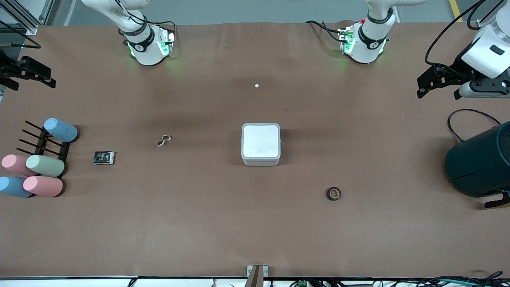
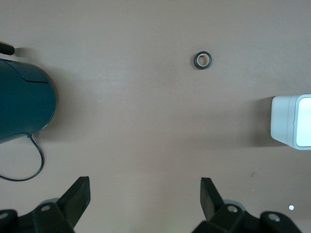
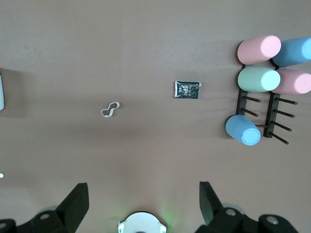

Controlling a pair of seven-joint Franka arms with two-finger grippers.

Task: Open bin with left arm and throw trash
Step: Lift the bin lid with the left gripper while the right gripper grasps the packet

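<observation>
The white bin stands at the table's middle with its flat lid shut; part of it shows in the left wrist view. The black tape roll lies nearer the front camera, toward the left arm's end, and also shows in the left wrist view. The pale rubber band and the dark wrapper lie toward the right arm's end; the right wrist view shows the band and the wrapper. My left gripper is open and empty, up over the left arm's end. My right gripper is open and empty, up over the right arm's end.
A large dark teal container with a black cable sits at the left arm's end. A black rack with several pastel cups sits at the right arm's end. A tiny white dot lies between the bin and the bases.
</observation>
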